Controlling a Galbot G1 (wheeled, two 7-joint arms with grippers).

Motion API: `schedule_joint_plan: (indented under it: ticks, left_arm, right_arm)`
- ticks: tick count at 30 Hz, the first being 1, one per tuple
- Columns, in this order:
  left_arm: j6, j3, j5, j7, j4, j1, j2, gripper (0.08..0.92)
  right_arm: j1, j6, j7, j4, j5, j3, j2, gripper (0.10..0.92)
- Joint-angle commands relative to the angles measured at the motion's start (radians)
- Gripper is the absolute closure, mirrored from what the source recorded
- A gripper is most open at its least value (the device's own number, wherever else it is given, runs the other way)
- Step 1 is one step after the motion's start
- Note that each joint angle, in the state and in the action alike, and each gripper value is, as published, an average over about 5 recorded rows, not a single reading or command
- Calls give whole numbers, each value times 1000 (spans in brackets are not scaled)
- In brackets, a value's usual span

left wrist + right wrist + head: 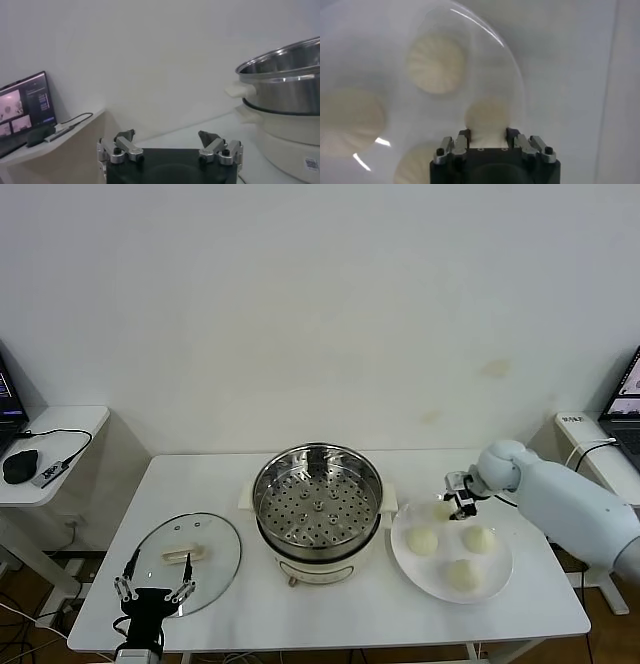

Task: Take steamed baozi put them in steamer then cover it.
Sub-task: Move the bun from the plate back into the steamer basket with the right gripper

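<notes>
On the white table (330, 609), right of centre, the right gripper (461, 506) is down over the far-left edge of the white plate (500, 582), and from the right wrist view its jaws are pinched in on one steamed baozi (487, 117), fingers (462, 137) pressed to either flank of the bun; the grip looks firm, the dough sitting snug between the pads. Three more buns sit on that plate in the head view: one toward the steamer side (423, 540), one on the far right (480, 538), one nearest the front edge (462, 574); all lie apart from one another. Beside the plate, at the middle of the table, stands the steamer (318, 504), a shiny steel pot on a cream base, its perforated tray (316, 514) bare and uncovered; the plate's rim lies just beside its base. Over on the left of the table lies the glass lid (187, 559), flat, cream handle (187, 553) up. At the front edge, just by the lid's near rim, the left gripper (153, 594) is held well up, jaws spread wide with nothing between them; the left wrist view shows both fingers (122, 145) well apart, the steamer's wall (282, 80) rising off to one side. Beyond the table's left end, a side desk (60, 434) carries a mouse (20, 466).
</notes>
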Motion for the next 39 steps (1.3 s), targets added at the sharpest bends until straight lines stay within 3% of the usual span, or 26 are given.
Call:
schedule_joint_plan:
  ticks: [1,10,22,31,39]
  left_arm:
    - [4,6,-2,3,8,-6,9,177]
    - [25,8,-50,6,21,-27,26,177]
    - [69,3,-257,15,10,-18,25,177]
    - [87,-27,-347,15,-4,-13,11,177]
    - [83,-43,-331,17,-2,-12,1,177]
  right_arm:
    - [155,-9,-3,113,120,-50,-104,552]
    - [497,-36,3,196,339,-239,-92,543]
    - [688,-27,43,180,530,-379,190,542]
    - [632,121,58,102,511,-455,383,542]
    - [552,295,56,-17,333,-486,496,542]
